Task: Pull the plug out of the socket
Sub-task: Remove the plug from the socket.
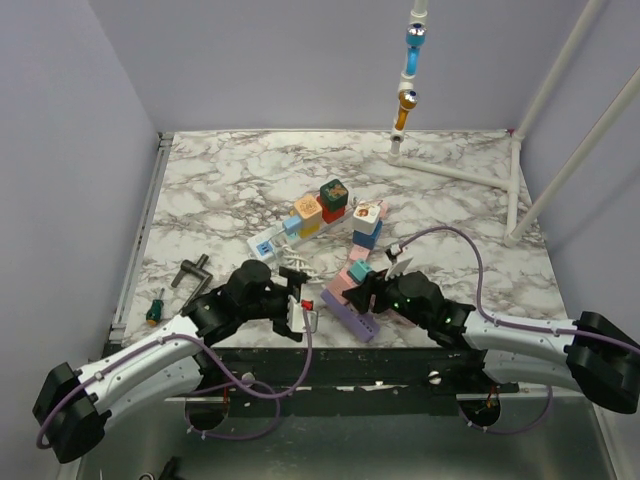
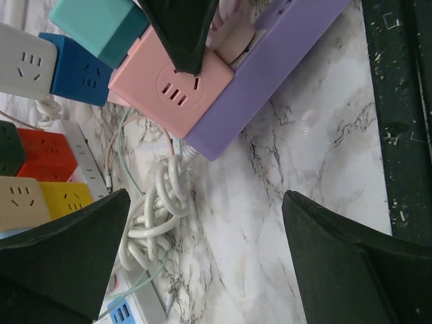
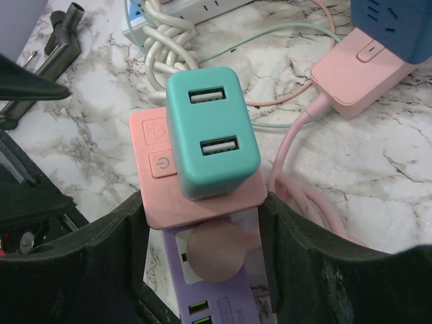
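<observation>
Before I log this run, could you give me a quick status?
Left gripper open, beside purple power strip. Right gripper straddling pink cube adapter, grip unconfirmed. Round pink plug seated in strip; teal USB charger atop adapter.

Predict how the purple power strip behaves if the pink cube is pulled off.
Likely rigid: the purple power strip is a hard-looking plastic bar. It probably lifts or slides with the pink cube, since nothing visibly pins it down.

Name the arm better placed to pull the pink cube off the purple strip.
Right. The right end effector grips the pink cube on both sides; the left end effector hangs open beside it.
</observation>
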